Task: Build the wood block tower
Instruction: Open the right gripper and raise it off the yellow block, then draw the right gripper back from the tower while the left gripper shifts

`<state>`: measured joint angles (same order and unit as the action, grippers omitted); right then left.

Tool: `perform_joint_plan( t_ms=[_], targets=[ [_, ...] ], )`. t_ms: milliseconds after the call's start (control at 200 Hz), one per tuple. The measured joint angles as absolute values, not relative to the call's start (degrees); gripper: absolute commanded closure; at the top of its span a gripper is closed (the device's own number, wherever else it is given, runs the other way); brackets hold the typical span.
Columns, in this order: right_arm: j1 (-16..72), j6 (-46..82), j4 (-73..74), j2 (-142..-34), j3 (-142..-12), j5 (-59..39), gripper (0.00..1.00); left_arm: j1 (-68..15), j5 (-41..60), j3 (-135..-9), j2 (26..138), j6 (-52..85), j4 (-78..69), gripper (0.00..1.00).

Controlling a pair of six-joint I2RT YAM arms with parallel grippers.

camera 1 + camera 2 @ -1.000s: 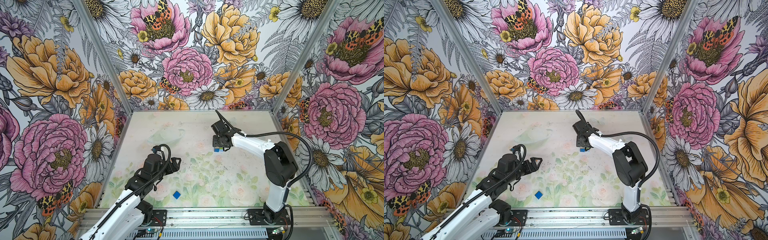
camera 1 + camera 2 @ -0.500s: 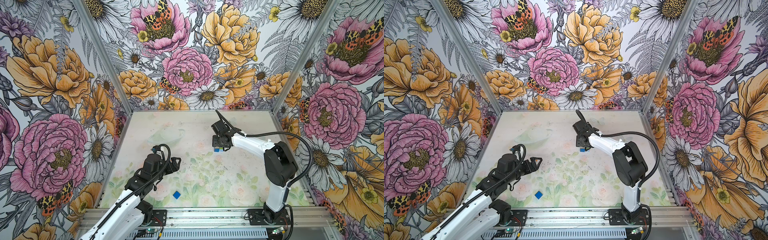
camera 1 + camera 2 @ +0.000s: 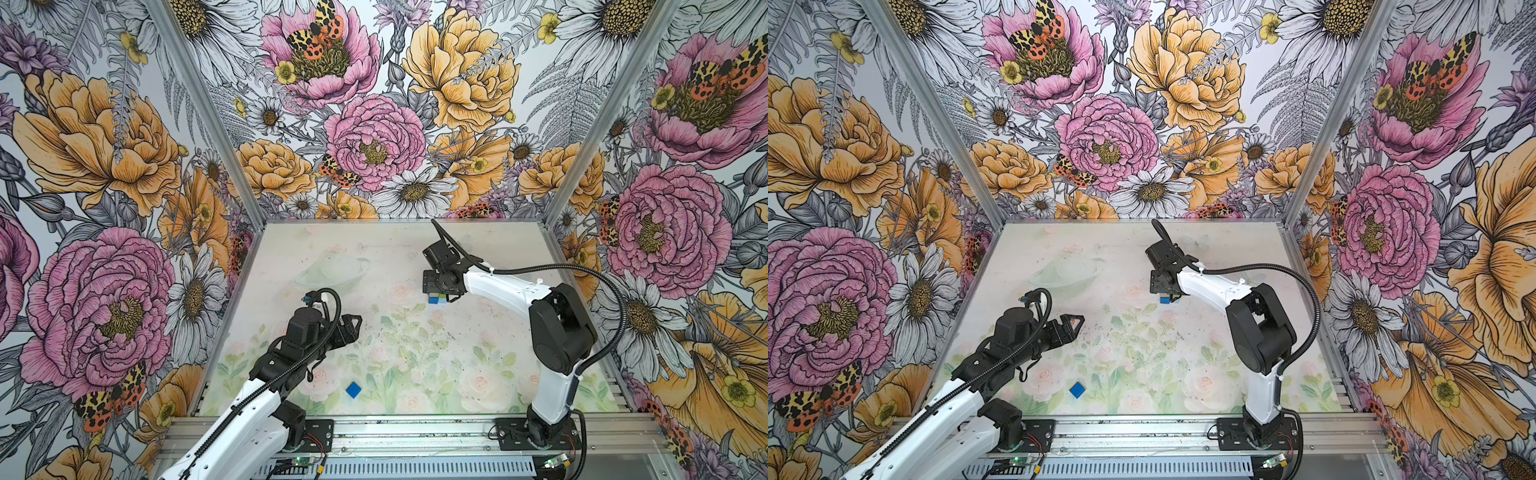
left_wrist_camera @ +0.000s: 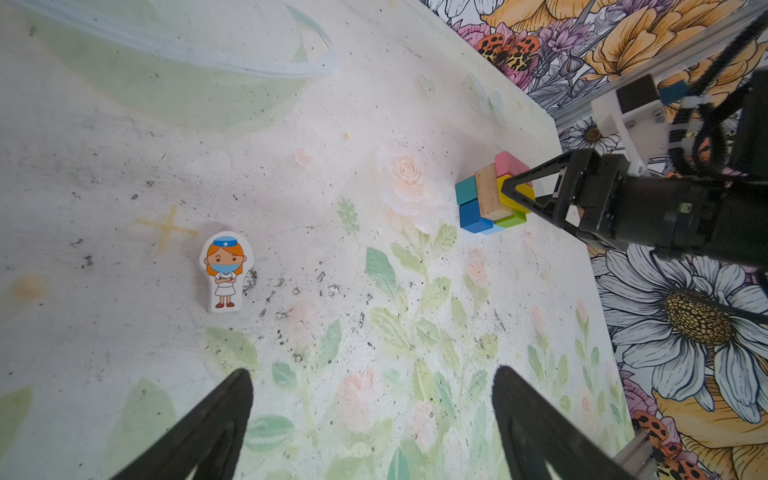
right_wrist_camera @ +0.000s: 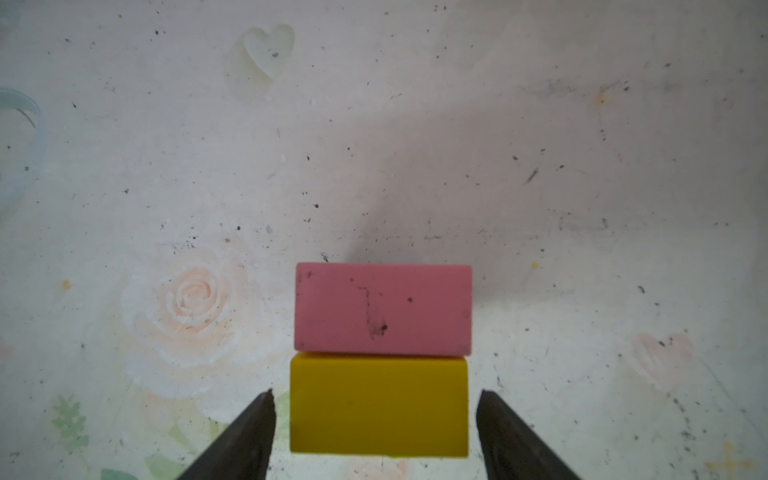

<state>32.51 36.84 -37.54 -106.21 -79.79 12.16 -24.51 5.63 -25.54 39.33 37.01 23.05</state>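
The tower [image 4: 494, 195] stands on the bench [image 3: 478, 345]. The right end effector [image 5: 374, 395] straddles its yellow brick [image 5: 378, 411], released. The left end effector [image 4: 374, 415] hangs open, empty. A nurse figure [image 4: 224, 270] and a blue cube [image 3: 353, 390] lie well apart from the tower. Since a second ago, only the right jaws have widened.

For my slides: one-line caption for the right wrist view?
Right tool open astride the yellow brick, gaps on both sides; pink brick alongside it.

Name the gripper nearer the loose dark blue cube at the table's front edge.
Left. The left gripper hangs behind the loose dark blue cube, not touching it; the right gripper is farther back, straddling the yellow brick.
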Motion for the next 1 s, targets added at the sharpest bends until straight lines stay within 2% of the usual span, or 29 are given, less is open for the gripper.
perform_joint_plan(
  t_ms=[470,655,996],
  targets=[
    [32.80,35.94,-37.80,-88.77,-72.77,9.61,0.21,-27.11,5.98,-25.54,33.87,39.24,24.60,0.09],
    [34.59,35.53,-39.44,-84.05,-68.20,8.73,0.21,-33.93,2.90,-25.54,31.40,41.78,27.62,0.09],
    [37.30,35.53,-42.41,-72.90,-64.23,8.10,0.20,-50.57,-9.21,-25.56,30.22,48.36,32.12,0.11]
  ],
)
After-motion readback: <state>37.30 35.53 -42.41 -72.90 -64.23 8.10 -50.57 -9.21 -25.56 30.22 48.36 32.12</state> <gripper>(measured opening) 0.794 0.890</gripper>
